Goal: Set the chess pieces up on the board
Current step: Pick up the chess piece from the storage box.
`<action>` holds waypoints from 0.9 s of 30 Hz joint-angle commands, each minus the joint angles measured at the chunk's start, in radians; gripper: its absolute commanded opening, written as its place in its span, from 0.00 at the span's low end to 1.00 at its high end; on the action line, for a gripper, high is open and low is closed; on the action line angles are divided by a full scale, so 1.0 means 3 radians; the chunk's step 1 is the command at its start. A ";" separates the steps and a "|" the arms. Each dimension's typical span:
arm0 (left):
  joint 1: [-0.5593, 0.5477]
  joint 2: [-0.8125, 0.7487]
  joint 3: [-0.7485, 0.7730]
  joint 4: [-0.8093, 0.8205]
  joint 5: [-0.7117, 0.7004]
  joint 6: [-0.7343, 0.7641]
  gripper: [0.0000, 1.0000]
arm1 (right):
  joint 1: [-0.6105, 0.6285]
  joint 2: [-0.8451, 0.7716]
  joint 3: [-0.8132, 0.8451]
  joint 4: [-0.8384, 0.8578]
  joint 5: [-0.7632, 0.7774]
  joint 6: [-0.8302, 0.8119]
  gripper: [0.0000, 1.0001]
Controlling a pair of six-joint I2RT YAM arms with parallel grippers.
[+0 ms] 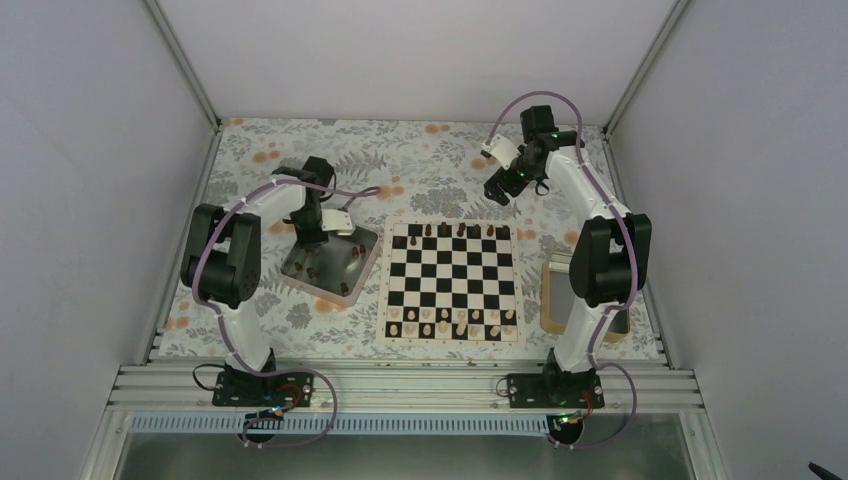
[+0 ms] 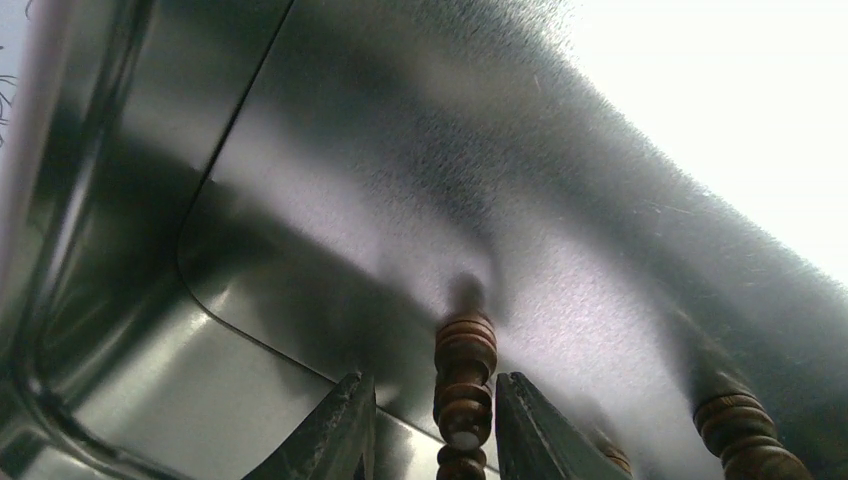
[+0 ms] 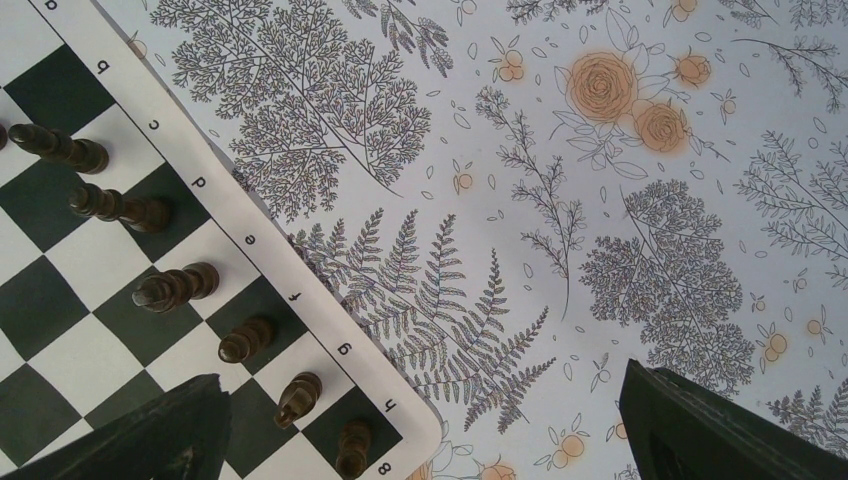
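Left claw (image 2: 431, 385) astride brown piece (image 2: 466, 350)

One board (image 1: 452, 281), two trays, two arms (image 1: 226, 262) (image 1: 606, 258).

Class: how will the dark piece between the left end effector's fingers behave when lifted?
The dark piece looks rigid, probably light. Its ribbed, rounded turning may slip between the fingers; nudged on the smooth metal tray, it could slide.

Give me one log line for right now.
left pincer: open, straddling dark piece in tray | right pincer: open, empty, over cloth beside board
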 commanded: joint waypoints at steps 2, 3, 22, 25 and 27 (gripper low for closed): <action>0.0015 0.0055 0.0074 0.0007 0.0075 0.0034 0.31 | -0.0007 0.0029 0.0048 -0.0014 -0.0027 0.0014 1.00; 0.0014 0.0059 0.0076 0.0003 0.0078 0.0032 0.29 | -0.0007 0.0022 0.0043 -0.0012 -0.0027 0.0012 1.00; -0.0077 -0.0023 0.0318 -0.0202 0.0111 0.0036 0.07 | -0.0009 0.0004 0.0032 -0.0003 -0.0022 0.0005 1.00; -0.0146 -0.0045 0.0456 -0.0334 0.0120 0.0032 0.07 | -0.0007 -0.0003 0.0024 -0.0006 -0.0025 0.0001 1.00; -0.0229 -0.0044 0.0599 -0.0416 0.0112 0.0024 0.07 | -0.0006 -0.0002 0.0021 -0.0001 -0.0027 0.0003 1.00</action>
